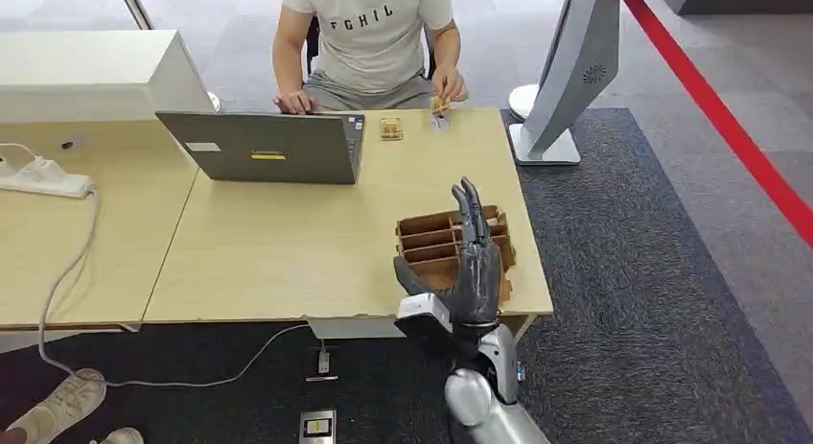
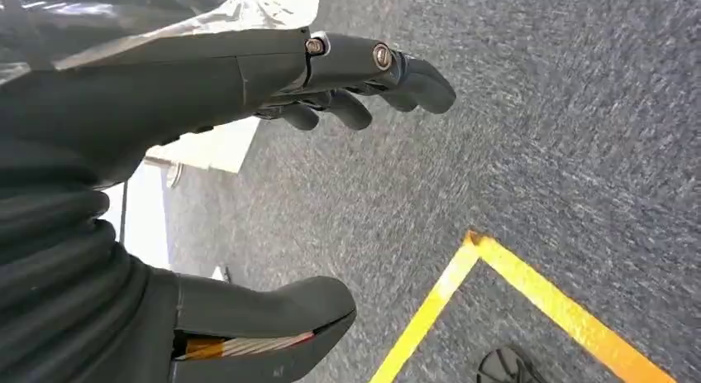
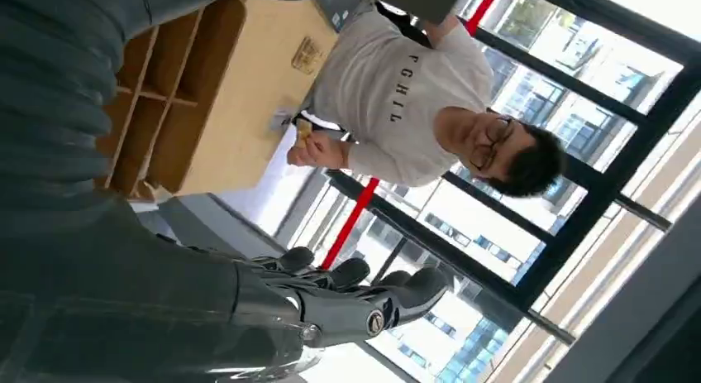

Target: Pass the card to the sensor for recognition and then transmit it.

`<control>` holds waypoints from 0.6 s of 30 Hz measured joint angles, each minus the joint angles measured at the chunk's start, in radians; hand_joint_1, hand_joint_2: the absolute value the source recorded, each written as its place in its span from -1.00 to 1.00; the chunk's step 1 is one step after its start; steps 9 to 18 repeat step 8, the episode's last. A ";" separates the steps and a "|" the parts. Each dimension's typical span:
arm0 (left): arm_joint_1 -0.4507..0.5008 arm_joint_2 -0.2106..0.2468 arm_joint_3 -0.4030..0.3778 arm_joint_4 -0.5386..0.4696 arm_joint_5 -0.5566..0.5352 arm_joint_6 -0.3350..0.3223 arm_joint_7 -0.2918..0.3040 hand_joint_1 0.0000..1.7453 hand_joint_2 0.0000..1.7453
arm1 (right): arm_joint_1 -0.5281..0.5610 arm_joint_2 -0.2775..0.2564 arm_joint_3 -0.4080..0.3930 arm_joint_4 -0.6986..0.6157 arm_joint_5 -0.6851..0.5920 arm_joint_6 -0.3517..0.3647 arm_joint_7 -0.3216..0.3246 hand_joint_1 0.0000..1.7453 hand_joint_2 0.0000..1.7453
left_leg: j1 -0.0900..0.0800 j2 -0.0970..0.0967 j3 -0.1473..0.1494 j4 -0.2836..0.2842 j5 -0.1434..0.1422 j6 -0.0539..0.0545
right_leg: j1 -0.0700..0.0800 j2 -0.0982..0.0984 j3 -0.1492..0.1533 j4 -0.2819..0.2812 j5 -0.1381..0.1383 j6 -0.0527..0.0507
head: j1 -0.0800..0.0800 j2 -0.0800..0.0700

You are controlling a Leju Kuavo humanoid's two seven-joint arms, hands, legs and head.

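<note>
Card (image 1: 390, 128) on table; right hand (image 1: 470, 262) raised (fingers straight).

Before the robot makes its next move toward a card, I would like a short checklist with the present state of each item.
1. Right hand empty, fingers apart: ok.
2. Right hand raised over the cardboard divider box: ok.
3. Left hand empty, hanging over the carpet: ok.
4. Card within reach: not ok; one card lies at the table's far edge, another is in the person's hand.
5. Cards inside the box: cannot tell, the hand hides part of it.
6. Sensor located: cannot tell.
</note>
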 joint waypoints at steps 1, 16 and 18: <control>0.000 -0.001 0.000 0.000 -0.003 0.005 0.000 -0.70 1.00 | 0.024 -0.006 0.000 -0.037 -0.020 0.000 -0.017 -1.00 1.00 | 0.000 0.000 0.000 0.000 0.000 0.000 | 0.000 0.000 0.000 0.000 0.000 0.000 | 0.000 0.000; 0.000 -0.012 0.000 0.001 -0.003 0.055 0.010 -0.74 1.00 | 0.172 -0.023 -0.017 -0.247 -0.183 0.001 -0.122 -1.00 1.00 | 0.000 0.000 0.000 0.000 0.000 0.000 | 0.000 0.000 0.000 0.000 0.000 0.000 | 0.000 0.000; 0.000 -0.012 0.000 0.001 -0.003 0.055 0.010 -0.74 1.00 | 0.172 -0.023 -0.017 -0.247 -0.183 0.001 -0.122 -1.00 1.00 | 0.000 0.000 0.000 0.000 0.000 0.000 | 0.000 0.000 0.000 0.000 0.000 0.000 | 0.000 0.000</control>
